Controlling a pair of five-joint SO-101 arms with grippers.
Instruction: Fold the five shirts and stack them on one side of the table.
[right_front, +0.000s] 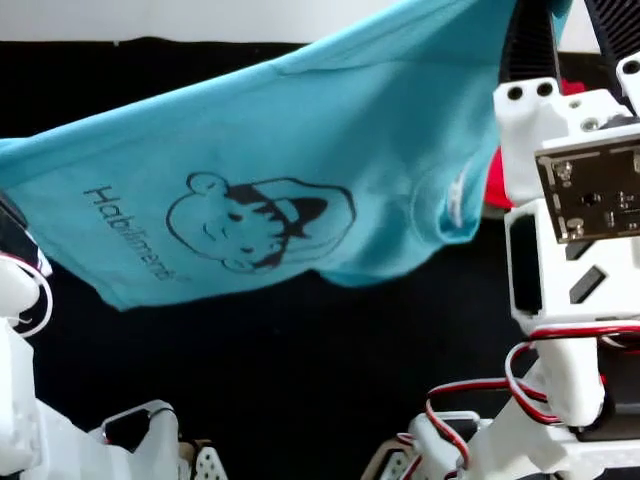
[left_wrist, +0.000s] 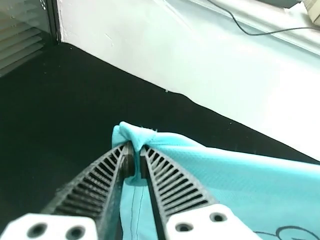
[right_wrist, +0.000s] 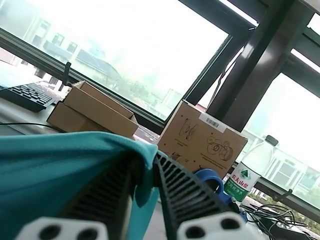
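Turquoise shirt (right_front: 300, 150) aloft in tight-closed left gripper (left_wrist: 133, 149) and right gripper (right_wrist: 145, 165)

Cardboard boxes (right_wrist: 200, 142) stand before bright, dark-framed windows (right_wrist: 125, 45).

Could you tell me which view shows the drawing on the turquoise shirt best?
The high view: the drawing on the turquoise shirt faces the camera whole. The left wrist view catches just its edge; the right wrist view shows plain fabric.
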